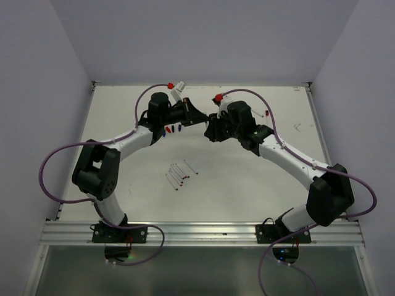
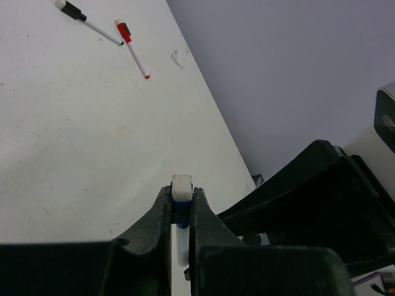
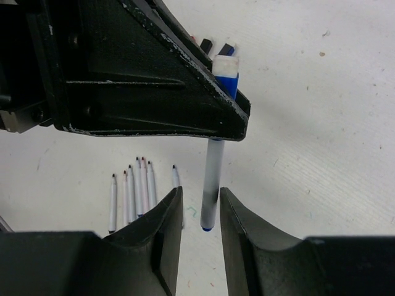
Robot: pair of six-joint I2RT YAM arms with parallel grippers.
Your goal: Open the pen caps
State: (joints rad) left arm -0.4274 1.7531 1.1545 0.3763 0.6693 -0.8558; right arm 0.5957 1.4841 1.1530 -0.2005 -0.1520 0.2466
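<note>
My left gripper is shut on the blue pen cap of a pen held above the table; the cap's white end sticks out past the fingertips. The pen's pale barrel hangs from that cap down between the fingers of my right gripper. Those jaws stand open, with a gap on the barrel's left side. In the top view the two grippers meet tip to tip over the table's far middle. Several uncapped pens lie in a row below.
Loose caps lie beside the left arm. Two capped pens, one with a black cap and one with a red cap, lie on the table toward the far right. The row of uncapped pens lies at the table's middle.
</note>
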